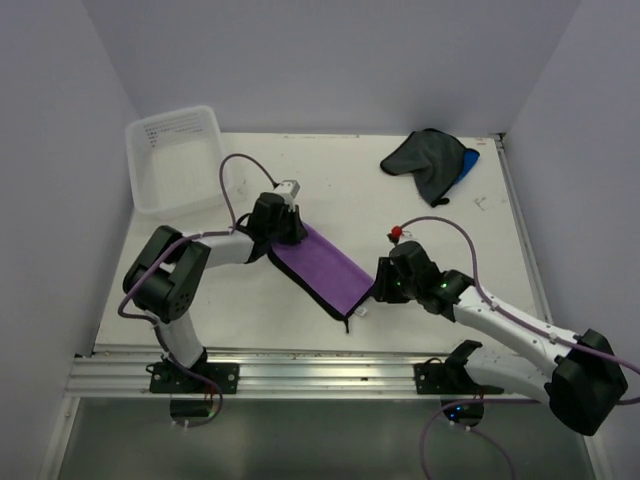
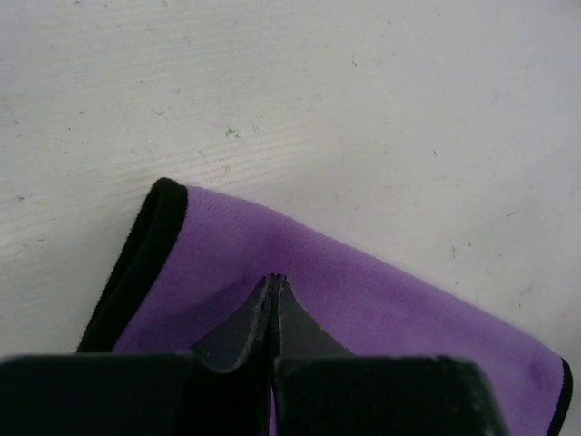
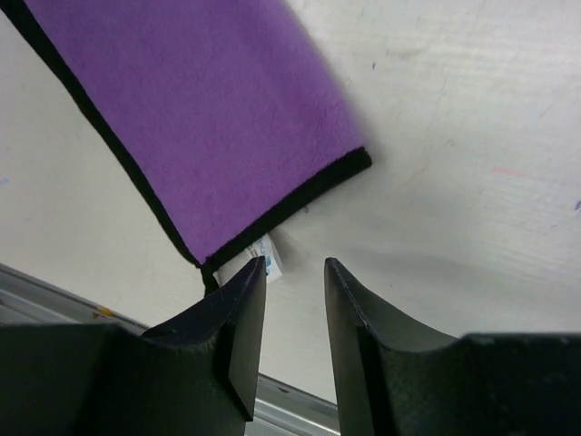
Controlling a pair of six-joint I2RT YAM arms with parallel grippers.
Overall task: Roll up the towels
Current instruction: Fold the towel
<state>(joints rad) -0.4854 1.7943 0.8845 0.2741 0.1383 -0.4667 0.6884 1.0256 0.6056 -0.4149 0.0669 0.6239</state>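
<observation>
Evidently the purple towel lies as a flat folded strip just nearer the arms than the clear tub, laid out for rolling from 1 end. The left gripper, fingers pressed together, rests on the strip's tub-side end, probably pinning it; whether it nips a layer I cannot tell. The right gripper, jaws spread and empty, hovers just off the end farthest from the tub. The grey towel and blue towel lie heaped well right of the tub.

A robotics lab: bare walls enclose the desk, robot arms bolted to a rail at its near edge.
</observation>
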